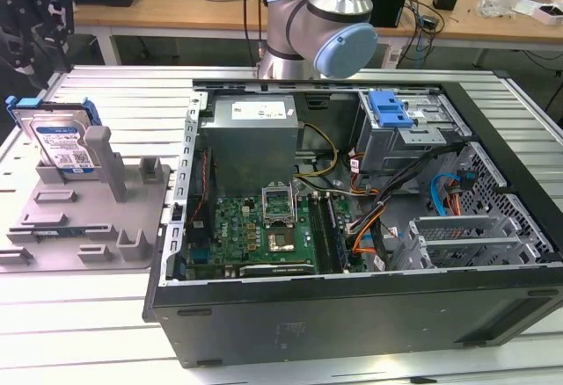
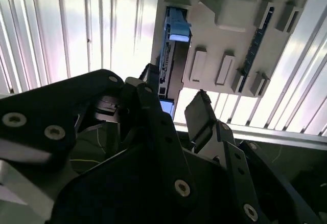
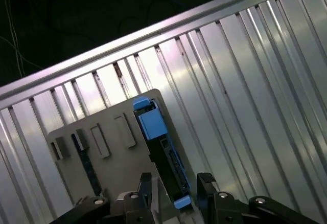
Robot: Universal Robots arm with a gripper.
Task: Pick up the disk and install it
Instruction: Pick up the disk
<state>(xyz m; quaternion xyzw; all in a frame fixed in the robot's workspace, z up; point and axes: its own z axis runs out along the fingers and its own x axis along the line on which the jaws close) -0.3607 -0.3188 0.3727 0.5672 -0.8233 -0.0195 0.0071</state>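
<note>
Spread apart and gripping nothing, the jaws of the gripper [image 3: 174, 179] frame the disk [image 3: 168, 157] in both wrist views, one finger [image 2: 148, 88] showing on each side of its thin upper edge, yet clear of it and not touching. The disk [image 1: 60, 139] stands on edge, label facing outward and blue bracket around it, slotted into the far corner of a grey fixture [image 1: 97, 218]. That fixture lies flat on the ribbed metal table [image 1: 97, 82], at the exterior view's left of the open computer case [image 1: 352, 310]. Inside the case, toward the far right, sits a grey drive cage [image 1: 396, 143] topped by a blue latch [image 1: 390, 108]. The robot arm [image 1: 325, 16] rises behind the case. I judge the pick-up to be the step in hand, at the approach: the disk is ungrasped and nothing is installed. A grasp here would call for a straight descent in line with the disk's edge. The jaws should close across its flat faces, not its blue bracket, without knocking it against the fixture's posts.
</note>
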